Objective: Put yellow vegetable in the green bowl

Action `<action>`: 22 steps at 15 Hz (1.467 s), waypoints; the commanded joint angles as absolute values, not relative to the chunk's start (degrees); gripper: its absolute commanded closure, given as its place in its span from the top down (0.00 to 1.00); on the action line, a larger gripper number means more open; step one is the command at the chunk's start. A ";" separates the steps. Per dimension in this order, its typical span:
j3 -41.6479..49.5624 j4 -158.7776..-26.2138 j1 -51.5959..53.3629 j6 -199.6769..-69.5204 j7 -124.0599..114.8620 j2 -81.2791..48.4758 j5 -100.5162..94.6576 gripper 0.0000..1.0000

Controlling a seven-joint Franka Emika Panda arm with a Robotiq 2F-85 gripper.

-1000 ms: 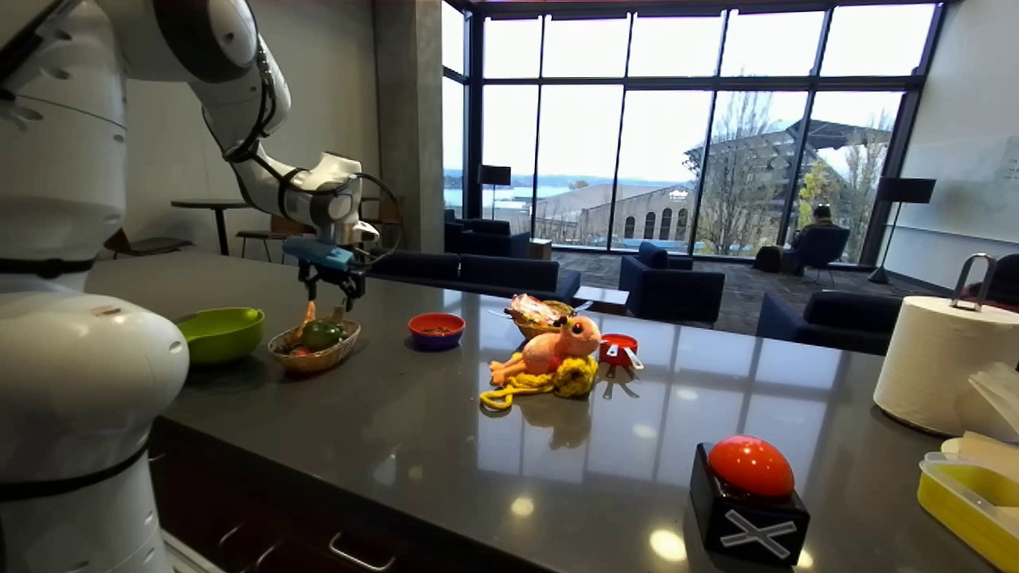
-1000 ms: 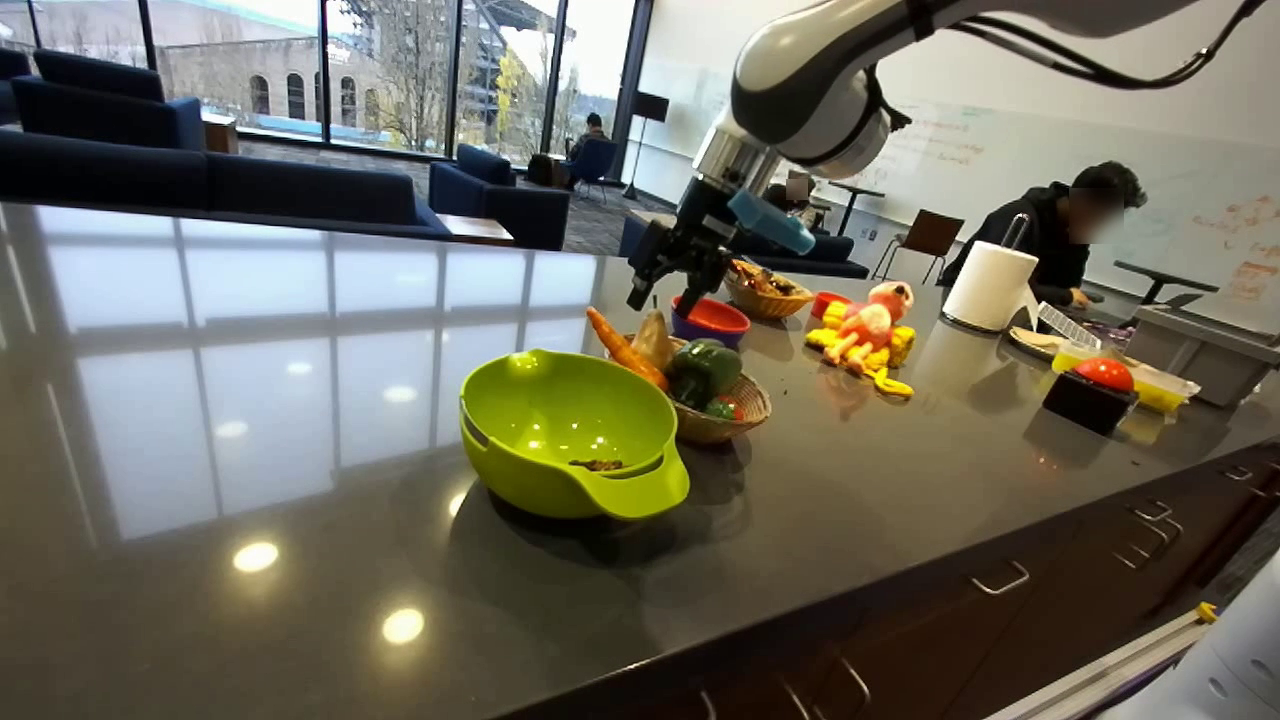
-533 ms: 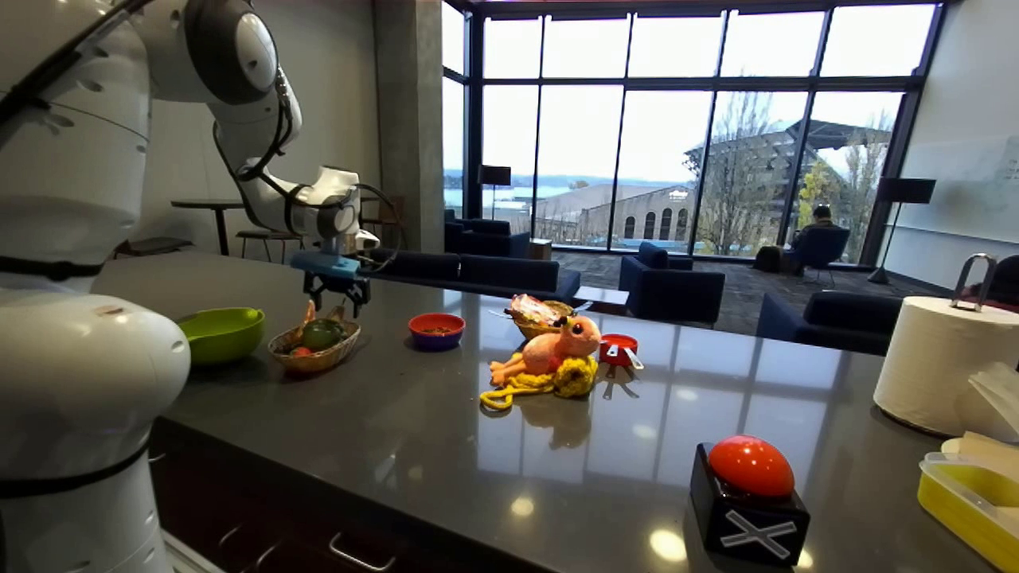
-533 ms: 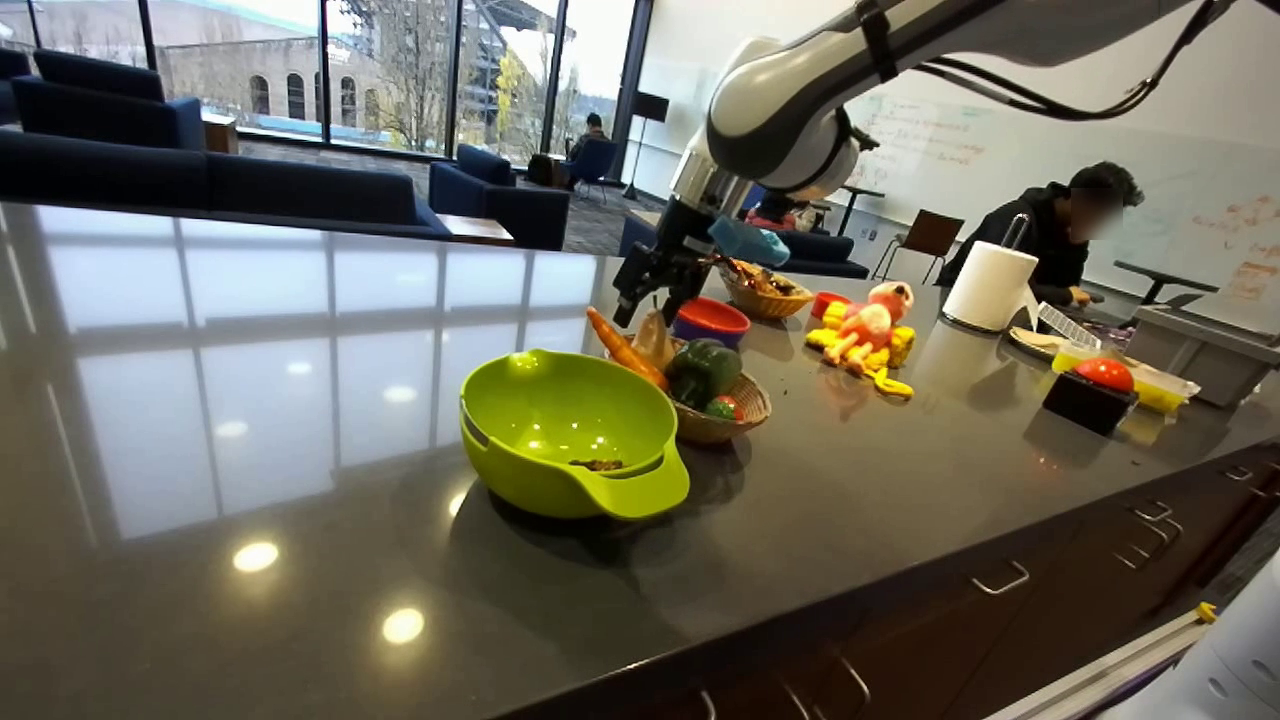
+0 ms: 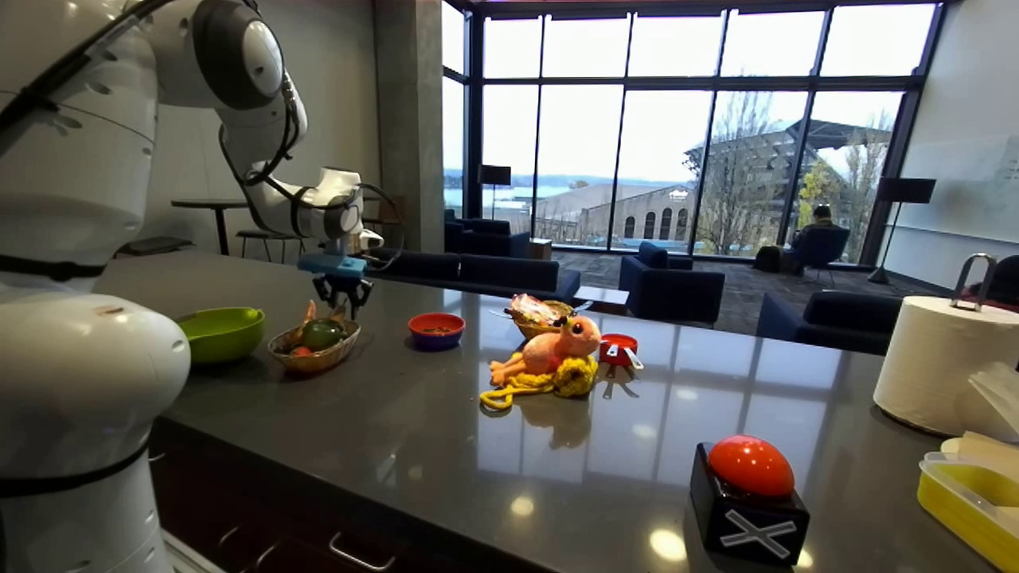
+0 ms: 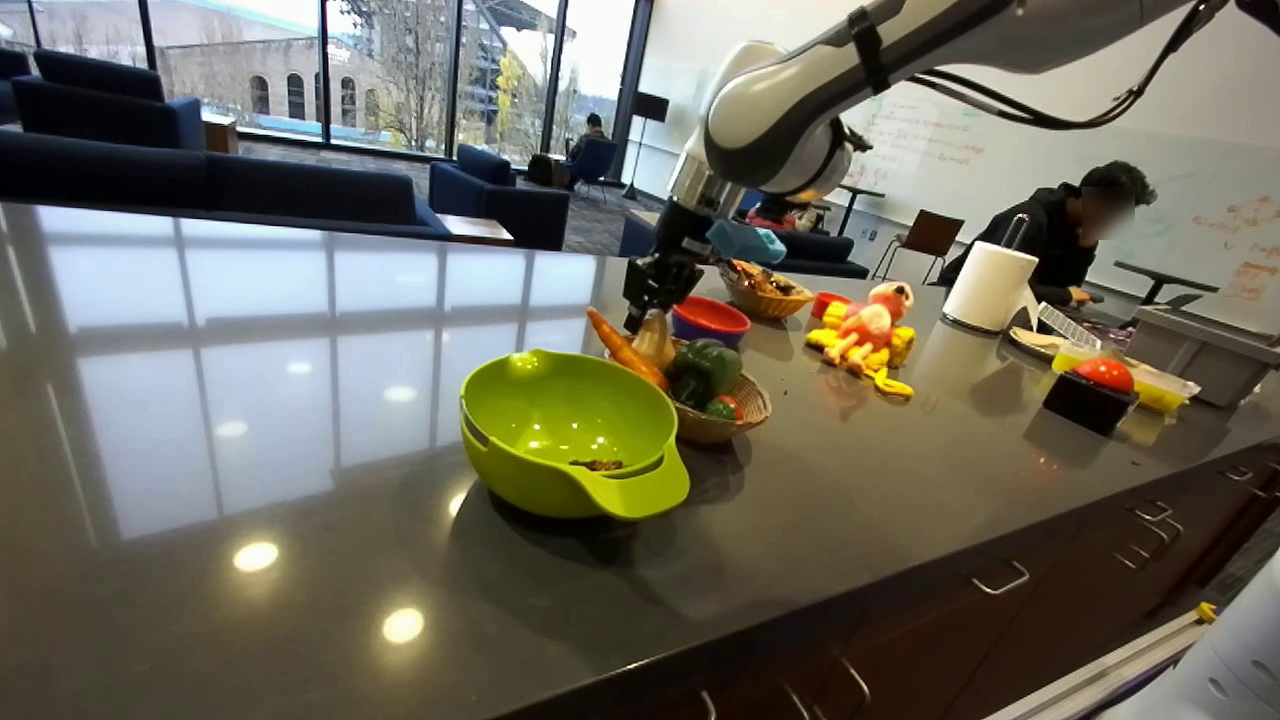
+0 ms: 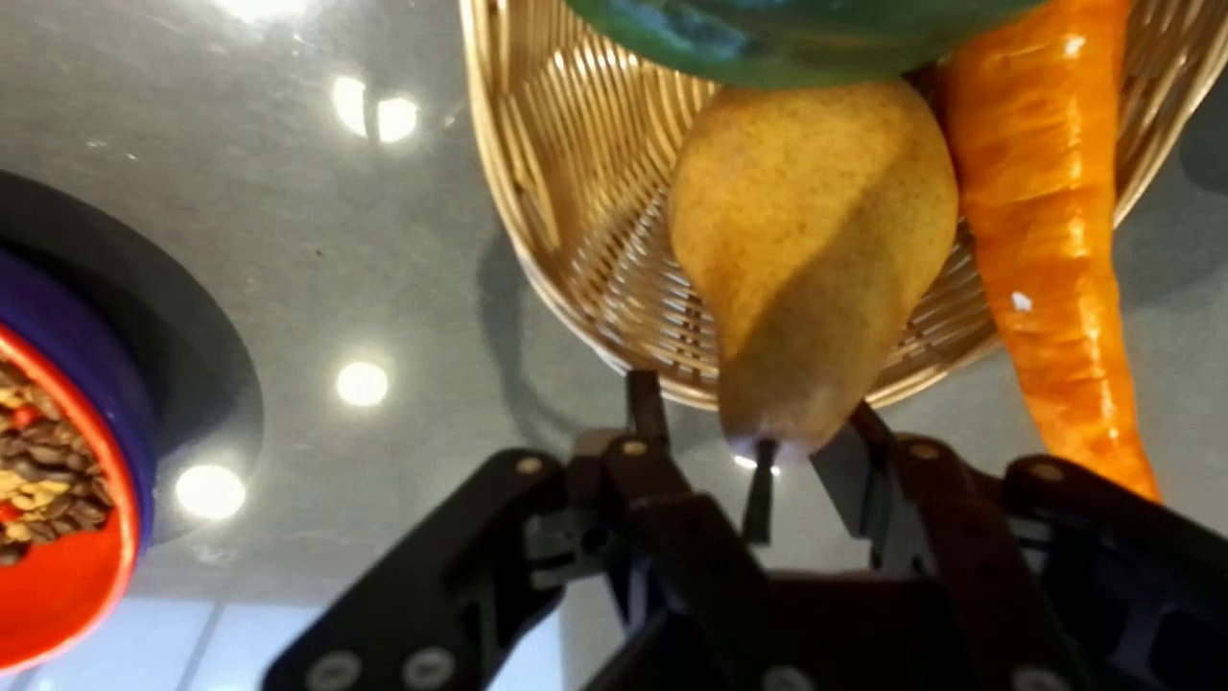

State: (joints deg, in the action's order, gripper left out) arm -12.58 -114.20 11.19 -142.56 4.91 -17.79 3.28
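The yellow vegetable, a pear-shaped piece (image 7: 811, 221) with a dark stem, lies in a woven basket (image 7: 508, 182). Its narrow end reaches past the basket's rim, between the fingers of my gripper (image 7: 751, 398). In the wrist view a gap shows beside the left finger (image 7: 647, 403); the right finger (image 7: 854, 480) is close against the narrow end, contact unclear. The jaws are partly open. In an exterior view the gripper (image 6: 650, 318) is over the yellow piece (image 6: 655, 342). The green bowl (image 6: 530, 480) stands beside the basket, a small dark thing (image 6: 597, 465) inside it.
An orange carrot (image 7: 1046, 240) and a green pepper (image 7: 796, 38) share the basket. Nearby is a purple bowl (image 7: 77, 341) with a red one inside, holding small brown and yellow pieces. Farther off sit a pink plush toy (image 5: 553, 350) and a basket (image 6: 765, 295).
My gripper has come down towards the yellow piece, and its fingers have drawn closer together. The basket and the green bowl have stayed in place.
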 commanded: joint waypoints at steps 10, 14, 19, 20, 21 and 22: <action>-11.55 -114.90 12.05 -141.22 1.63 -13.88 0.46 0.01; -11.69 -115.03 12.63 -138.76 0.07 -11.88 0.00 0.01; -11.77 -115.40 13.75 -135.66 -3.39 -7.83 -2.55 0.01; -11.84 -115.18 13.99 -135.27 -4.12 -7.22 -3.27 0.01; -12.07 -115.08 14.21 -134.75 -4.67 -6.39 -3.64 0.01; -12.27 -114.97 14.43 -134.28 -5.17 -5.71 -4.01 0.01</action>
State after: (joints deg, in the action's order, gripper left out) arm -12.31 -113.84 13.45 -136.27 -2.43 -9.55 -1.95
